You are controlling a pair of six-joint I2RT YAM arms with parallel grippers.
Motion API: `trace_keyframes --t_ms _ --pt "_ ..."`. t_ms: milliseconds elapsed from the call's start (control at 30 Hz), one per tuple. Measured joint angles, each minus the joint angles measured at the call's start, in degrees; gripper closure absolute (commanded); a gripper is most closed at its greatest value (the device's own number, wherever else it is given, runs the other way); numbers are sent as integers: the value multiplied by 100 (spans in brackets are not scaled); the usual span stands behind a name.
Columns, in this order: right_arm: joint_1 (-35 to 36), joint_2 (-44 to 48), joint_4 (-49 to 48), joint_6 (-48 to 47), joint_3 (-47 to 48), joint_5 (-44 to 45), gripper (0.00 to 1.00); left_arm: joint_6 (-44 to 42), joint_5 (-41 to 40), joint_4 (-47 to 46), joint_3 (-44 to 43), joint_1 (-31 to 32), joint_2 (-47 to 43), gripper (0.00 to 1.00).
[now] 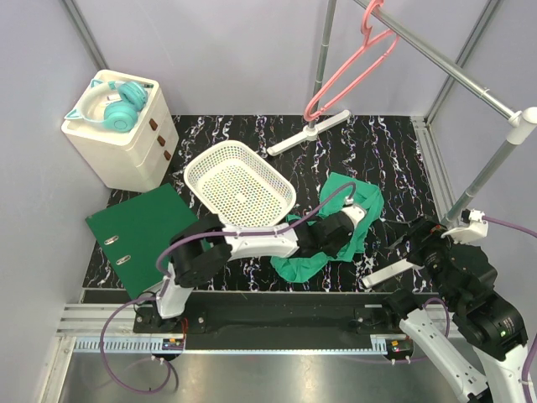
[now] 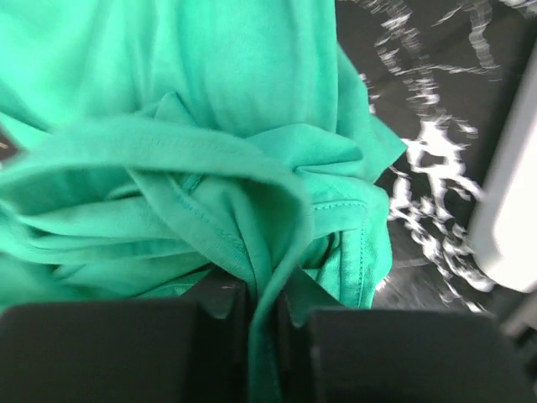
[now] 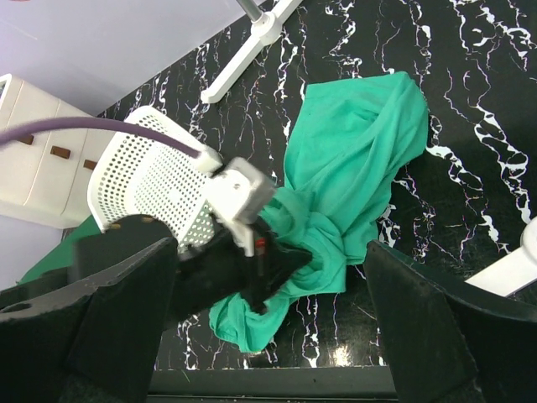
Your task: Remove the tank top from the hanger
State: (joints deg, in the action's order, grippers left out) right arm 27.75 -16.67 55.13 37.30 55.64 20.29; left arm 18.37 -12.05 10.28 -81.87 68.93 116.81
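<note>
Only the top view catches the hanger, bare on the far rail. Left wrist cam shows the left gripper pinching a fold of the tank top, which lies crumpled on the table, running near-left to far-right. The right gripper gapes wide, holding nothing.

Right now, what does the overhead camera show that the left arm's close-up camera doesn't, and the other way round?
Only the overhead view: the bare hanger on the rail, and the white basket. Only the left wrist view: the left gripper pinching a fold of the tank top, with its stitching visible. Both: the garment lying crumpled on the black marbled table.
</note>
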Motion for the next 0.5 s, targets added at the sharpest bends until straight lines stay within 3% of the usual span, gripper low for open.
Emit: trace_keyframes --t_ms 267,500 --pt "0 0 0 -7 -7 -4 0 -356 247 385 225 -254 -1832 100" --pt "0 -11 -46 -13 -33 -13 0 -299 146 393 905 -1137 -3842 100"
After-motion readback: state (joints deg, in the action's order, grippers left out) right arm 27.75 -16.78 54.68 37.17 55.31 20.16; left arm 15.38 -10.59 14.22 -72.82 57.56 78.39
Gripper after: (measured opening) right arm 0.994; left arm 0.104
